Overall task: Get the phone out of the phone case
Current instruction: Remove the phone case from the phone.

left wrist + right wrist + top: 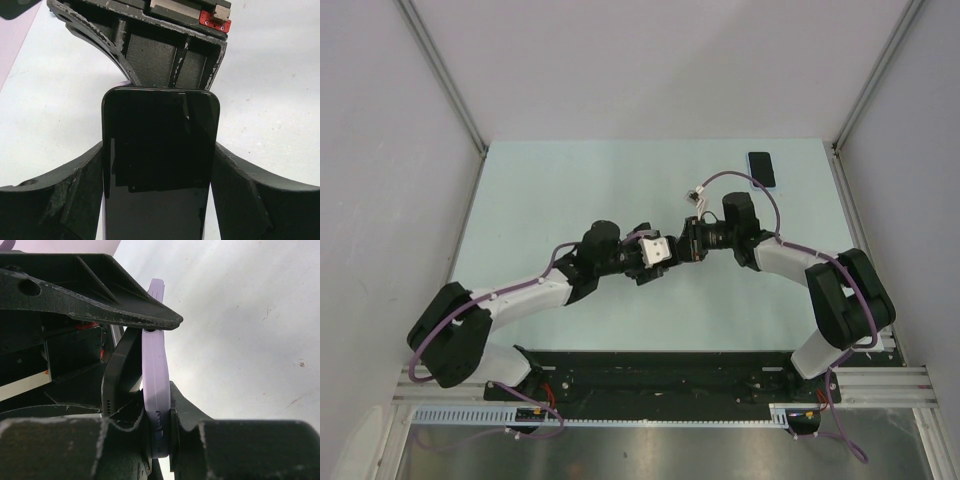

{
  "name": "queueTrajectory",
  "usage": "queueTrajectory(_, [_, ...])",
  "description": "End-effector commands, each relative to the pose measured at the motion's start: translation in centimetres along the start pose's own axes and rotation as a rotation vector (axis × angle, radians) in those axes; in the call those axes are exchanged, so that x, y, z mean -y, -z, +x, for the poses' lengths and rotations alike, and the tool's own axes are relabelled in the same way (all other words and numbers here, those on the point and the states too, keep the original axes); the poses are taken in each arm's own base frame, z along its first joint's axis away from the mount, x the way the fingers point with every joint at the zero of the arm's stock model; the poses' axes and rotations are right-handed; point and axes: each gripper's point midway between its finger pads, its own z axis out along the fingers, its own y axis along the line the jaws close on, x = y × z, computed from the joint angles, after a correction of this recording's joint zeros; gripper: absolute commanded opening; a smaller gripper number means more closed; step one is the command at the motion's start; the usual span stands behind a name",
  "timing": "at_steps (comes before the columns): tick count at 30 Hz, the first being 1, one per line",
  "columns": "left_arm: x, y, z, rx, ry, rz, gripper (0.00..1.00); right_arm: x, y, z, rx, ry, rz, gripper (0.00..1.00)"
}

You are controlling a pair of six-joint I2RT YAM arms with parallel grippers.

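Observation:
In the left wrist view a black phone stands screen up between my left gripper's fingers, which press on its two long sides. A thin lilac strip shows along its lower left edge. My right gripper holds the far end. In the right wrist view the right gripper pinches the lilac phone case edge-on. The phone's dark edge bows away from the case on the left. From above, the left gripper and the right gripper meet at mid-table.
A second dark phone-shaped slab with a bluish rim lies flat at the back right of the pale green table. Grey walls close in the table on three sides. A purple cable loops over the right arm.

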Motion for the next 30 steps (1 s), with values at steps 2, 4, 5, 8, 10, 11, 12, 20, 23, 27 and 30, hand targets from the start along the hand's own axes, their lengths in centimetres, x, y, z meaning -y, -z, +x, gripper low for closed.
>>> queueTrajectory(2, [-0.5,1.5,-4.6,0.155,0.025,0.018,0.47,1.7,0.9,-3.8,0.103,0.073,0.047,0.0])
queueTrajectory(4, [-0.7,1.7,-4.7,0.165,0.035,0.016,0.47,1.9,0.8,-3.7,0.102,0.065,0.051,0.0])
queueTrajectory(5, [-0.7,1.8,-4.9,0.174,0.037,0.018,0.47,2.1,0.8,-3.7,0.102,0.062,0.053,0.0])
queueTrajectory(8, [-0.9,2.0,-5.1,0.19,0.056,0.018,0.47,2.5,0.8,-3.5,0.099,0.047,0.058,0.0])
queueTrajectory(10, [-1.0,2.1,-5.2,0.201,0.058,0.02,0.47,2.7,0.8,-3.4,0.097,0.04,0.06,0.0])
queueTrajectory(11, [-0.8,2.2,-5.4,0.209,0.064,0.027,0.47,2.8,0.8,-3.5,0.099,0.04,0.063,0.0])
queueTrajectory(12, [-0.8,2.2,-5.3,0.207,0.069,0.03,0.46,2.9,0.8,-3.5,0.1,0.038,0.064,0.0])
queueTrajectory(20, [-0.8,2.5,-5.8,0.237,0.106,0.052,0.45,4.6,0.8,-3.4,0.111,0.061,0.158,0.0])
queueTrajectory(23, [-0.7,2.5,-6.0,0.247,0.129,0.064,0.44,5.2,0.6,-3.2,0.104,0.096,0.207,0.0])
queueTrajectory(27, [-0.7,2.4,-6.0,0.255,0.154,0.075,0.43,5.2,0.4,-3.2,0.104,0.129,0.232,0.0])
queueTrajectory(30, [-0.6,2.4,-6.1,0.264,0.176,0.086,0.43,5.1,0.3,-3.3,0.105,0.139,0.241,0.0])
